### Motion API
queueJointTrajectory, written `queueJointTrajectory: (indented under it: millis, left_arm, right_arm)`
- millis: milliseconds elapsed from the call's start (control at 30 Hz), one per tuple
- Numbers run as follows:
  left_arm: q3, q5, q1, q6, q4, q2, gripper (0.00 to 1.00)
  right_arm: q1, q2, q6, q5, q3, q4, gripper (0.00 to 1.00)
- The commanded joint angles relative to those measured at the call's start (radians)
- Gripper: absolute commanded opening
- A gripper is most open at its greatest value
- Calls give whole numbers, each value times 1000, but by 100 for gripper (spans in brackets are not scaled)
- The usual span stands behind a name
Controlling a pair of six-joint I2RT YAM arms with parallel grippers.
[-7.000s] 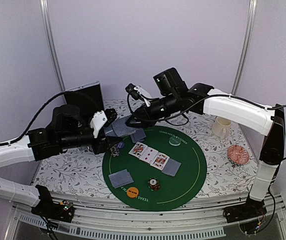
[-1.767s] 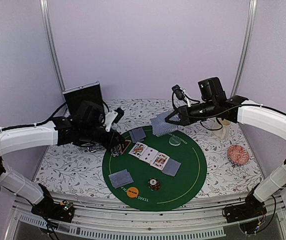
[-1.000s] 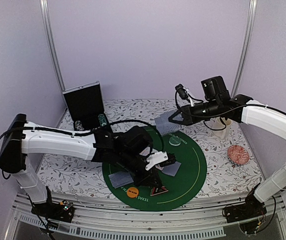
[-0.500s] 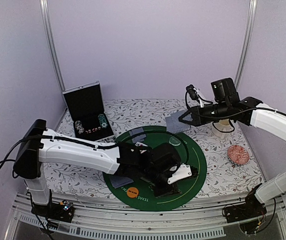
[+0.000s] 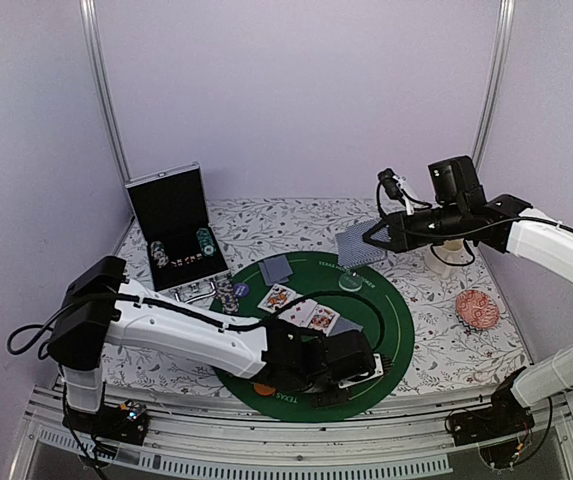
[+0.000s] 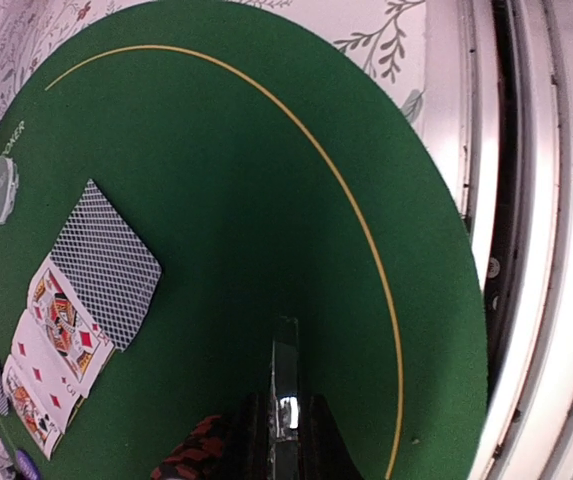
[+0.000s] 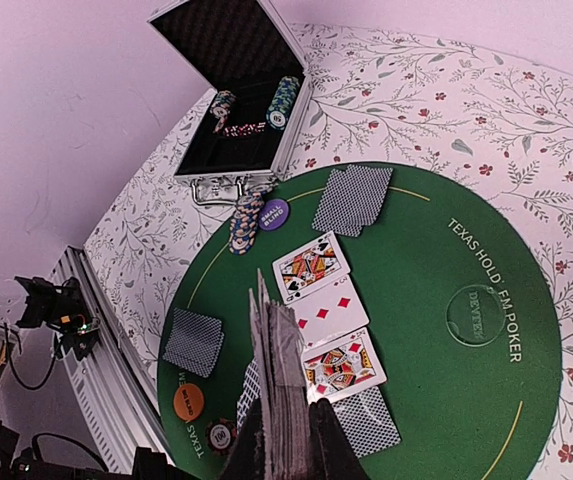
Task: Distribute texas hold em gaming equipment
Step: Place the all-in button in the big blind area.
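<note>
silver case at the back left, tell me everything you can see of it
The silver case has metal edges and a black lining. It stands open, lid tilted up and back, on the floral cloth just beyond the far-left edge of the green mat. Its tray holds rows of chips laid on edge. Its front shows latches, and a toppled chip stack lies close.
</note>
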Motion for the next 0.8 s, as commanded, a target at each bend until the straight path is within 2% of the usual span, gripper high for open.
queueJointTrajectory:
  millis: [0,67,167,300,367,433,533,767]
  left_arm:
    - [24,-135,-20,9,25,21,0]
    - [34,-137,-23,15,25,32,0]
    - [36,-58,-31,27,23,42,0]
    - [32,17,-31,29,14,43,11]
    - [35,40,-31,30,2,42,24]
    - [37,75,-30,32,-4,31,45]
    - [36,147,-31,32,-1,-3,60]
    - [10,209,-15,36,36,-102,63]
  right_arm:
    - [-5,-41,-4,-17,-15,7,2]
    - [-5,-47,-1,-21,-19,7,2]
    - [-5,-59,4,-24,-27,7,2]
    - [-5,-75,9,-24,-37,7,2]
    - [-6,-83,11,-23,-40,7,2]
    - [-6,-87,13,-23,-40,7,2]
    - [-5,-85,14,-21,-40,6,2]
    - [-4,-72,12,-15,-30,5,2]
